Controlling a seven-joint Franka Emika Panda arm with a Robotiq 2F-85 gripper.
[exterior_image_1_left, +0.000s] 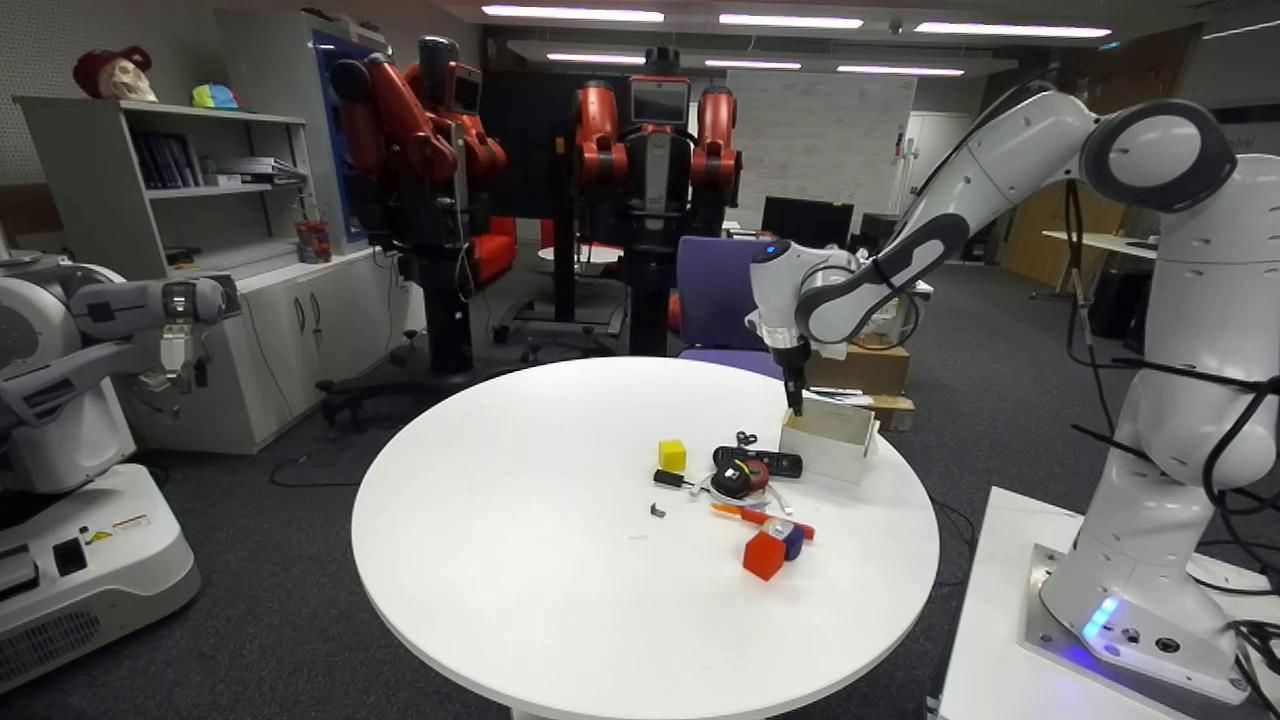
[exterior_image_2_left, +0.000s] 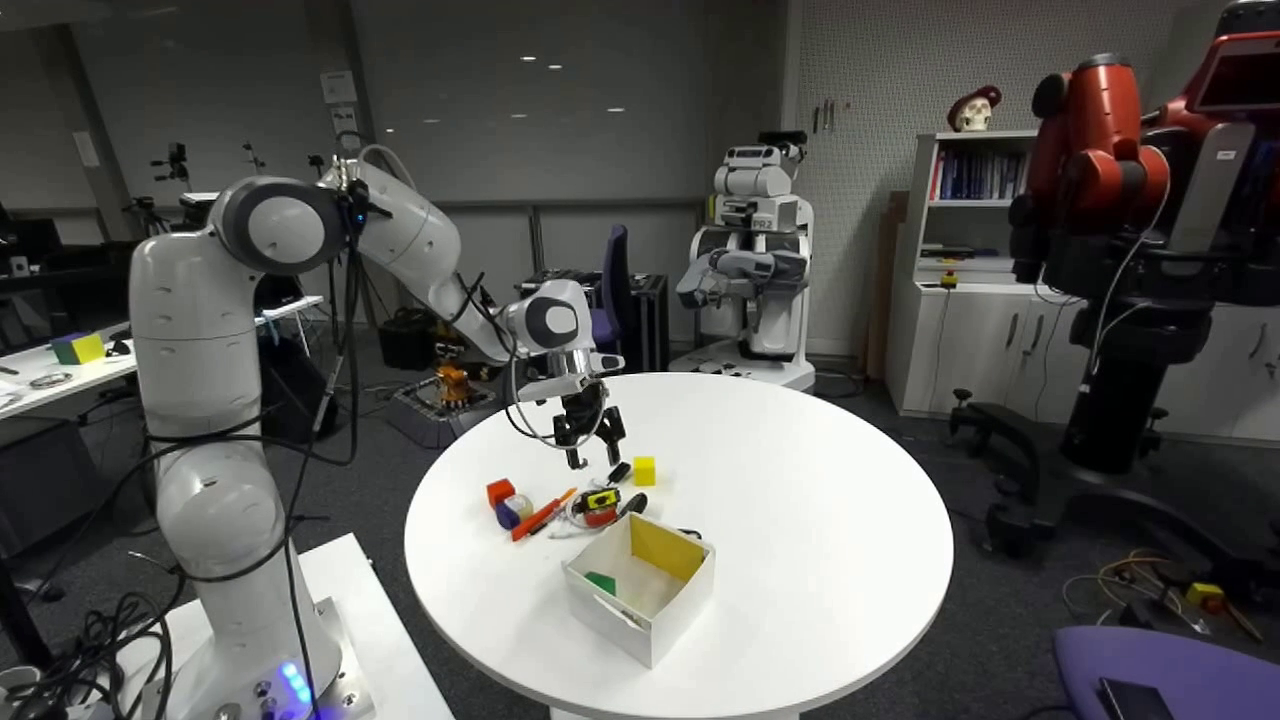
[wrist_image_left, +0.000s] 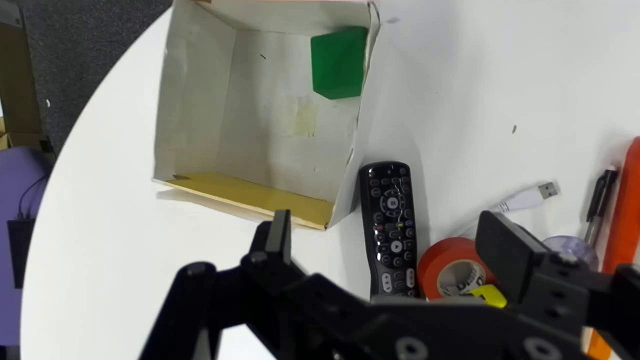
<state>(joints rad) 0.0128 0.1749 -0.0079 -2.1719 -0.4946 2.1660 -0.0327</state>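
Above the table my gripper (wrist_image_left: 387, 240) stands open, with nothing between its fingers (wrist_image_left: 278, 237). It hangs over a black remote control (wrist_image_left: 392, 215), which lies against the side of a white open box (exterior_image_1_left: 825, 455). A green block (wrist_image_left: 340, 62) sits inside that box, in a corner; it also shows in an exterior view (exterior_image_2_left: 600, 582). Beside the remote is a red tape roll (wrist_image_left: 434, 267), and a yellow-black tape measure (exterior_image_2_left: 603, 499) lies with it, partly hidden by the gripper in the wrist view. A yellow cube (exterior_image_1_left: 672, 456) and a red cube (exterior_image_1_left: 764, 555) rest on the table.
An orange-red tool (wrist_image_left: 625, 210), a black pen (wrist_image_left: 600, 192) and a white USB plug (wrist_image_left: 522, 198) lie near the tape. A blue-and-clear roll (exterior_image_1_left: 788, 537) touches or nearly touches the red cube. A purple chair (exterior_image_1_left: 715, 290) stands behind the round white table (exterior_image_1_left: 500, 580).
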